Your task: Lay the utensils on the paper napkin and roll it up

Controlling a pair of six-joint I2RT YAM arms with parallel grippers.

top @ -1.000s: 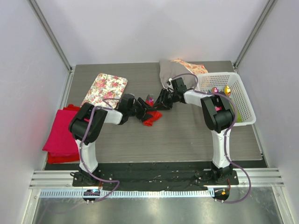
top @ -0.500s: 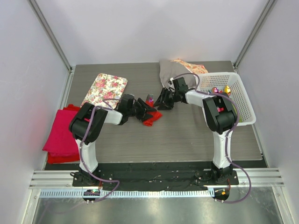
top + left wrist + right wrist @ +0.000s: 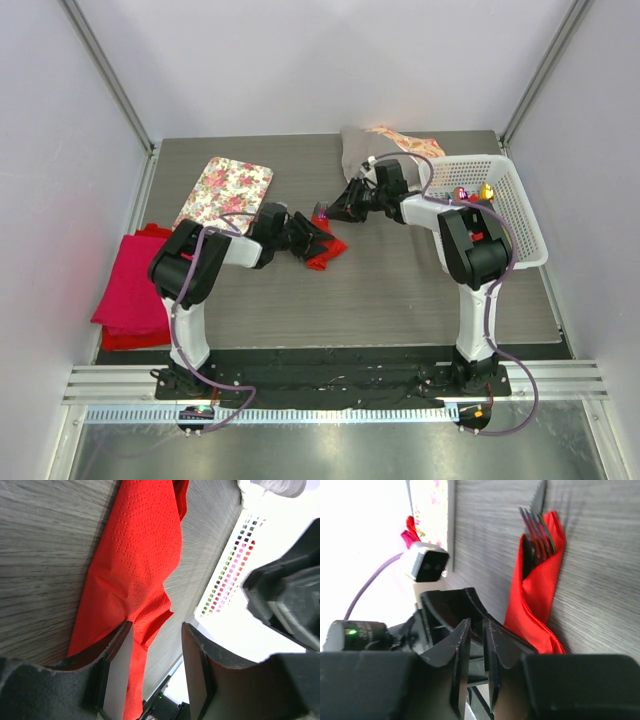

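1. Counter (image 3: 400,290): the paper napkin (image 3: 140,580) lies near its middle.
2. Napkin: probably light, limp and easily torn; pinch its loose edge.
3. Left tool (image 3: 156,630): half apart over the napkin's end, unclamped.
4. Right tool (image 3: 476,625): a slit apart, empty.
5. Fork (image 3: 540,530): tucked inside the fold.

Top external view: fixed above and behind the arm bases, looking down over the whole table (image 3: 400,290) toward the far wall. Left wrist view: very near the tabletop, looking right past the left gripper (image 3: 157,626) along the paper napkin (image 3: 145,570). Right wrist view: equally low, looking left past the right gripper (image 3: 476,622). All three share the napkin at mid-table.
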